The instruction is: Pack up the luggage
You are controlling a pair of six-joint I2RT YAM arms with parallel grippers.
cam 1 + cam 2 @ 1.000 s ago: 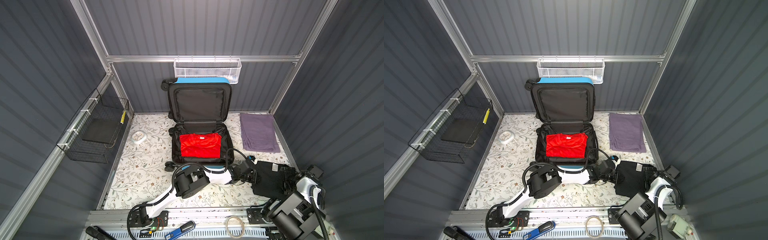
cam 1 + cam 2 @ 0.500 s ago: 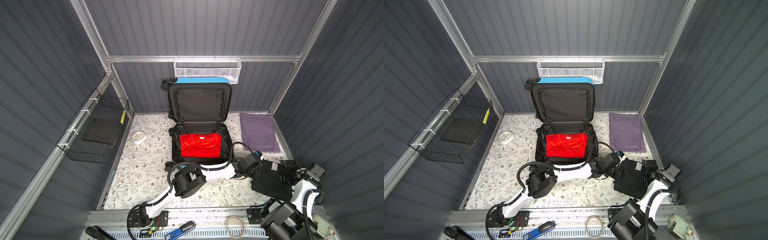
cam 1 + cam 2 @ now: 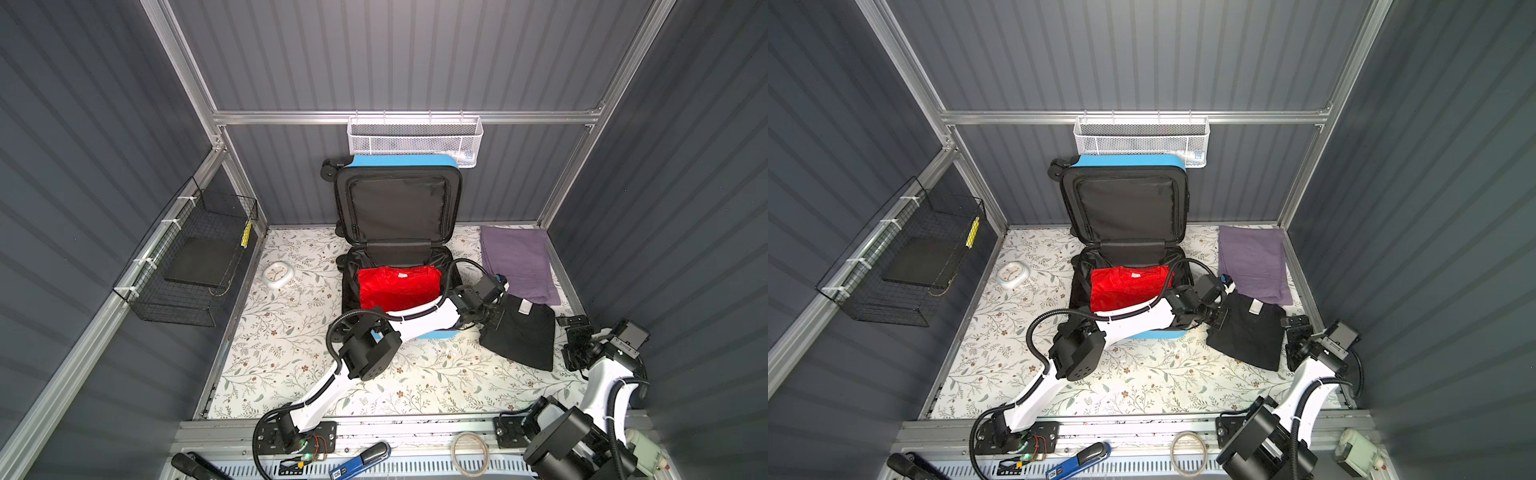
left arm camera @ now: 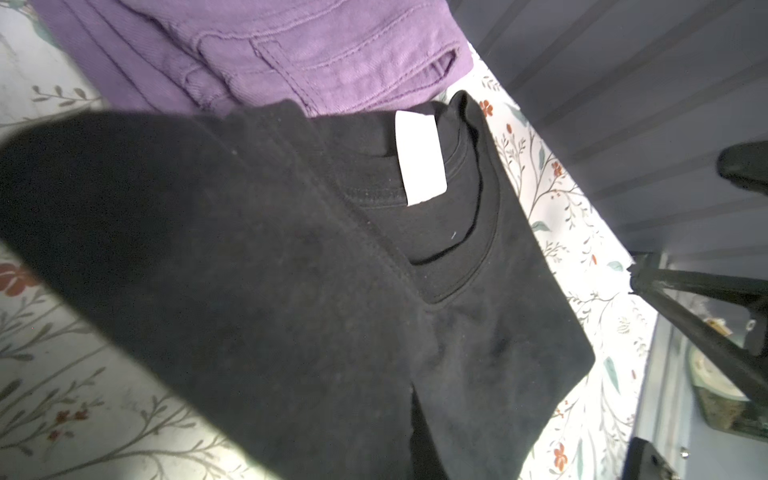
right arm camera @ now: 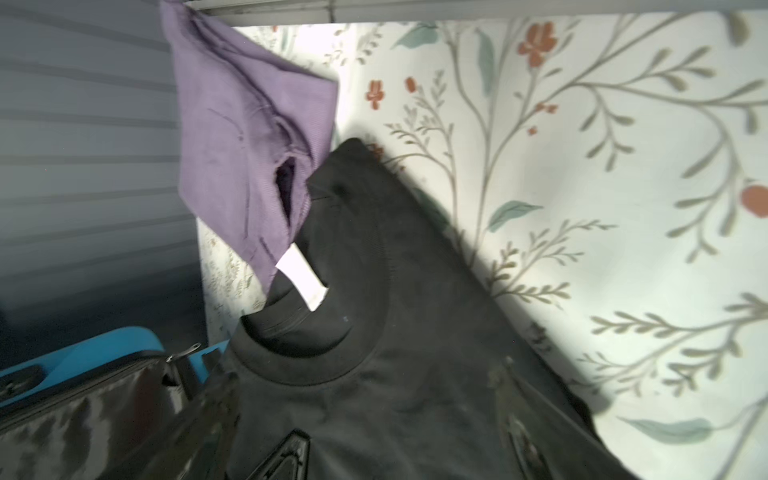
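The luggage (image 3: 399,160) (image 3: 1125,160) is a blue suitcase standing open at the back, its lid propped against the wall. A folded red shirt (image 3: 399,286) (image 3: 1129,284) lies in its lower half. Right of it a folded black shirt (image 3: 523,336) (image 3: 1250,332) (image 4: 457,291) (image 5: 415,374) lies on the floral mat. My left gripper (image 3: 490,322) (image 3: 1219,318) is shut on the shirt's left edge, which is raised; its fingers are hidden in the left wrist view. My right gripper (image 3: 573,343) (image 3: 1293,343) (image 5: 407,449) is open at the shirt's right edge.
Folded purple trousers (image 3: 517,262) (image 3: 1254,262) (image 4: 291,41) (image 5: 245,145) lie behind the black shirt. A white clock (image 3: 277,275) sits left of the suitcase. A white mesh basket (image 3: 415,137) hangs on the back wall, a black wire basket (image 3: 195,257) on the left wall.
My left gripper has shut on the black shirt's left edge and lifted it. The right arm has drawn back from over the shirt to its right edge.
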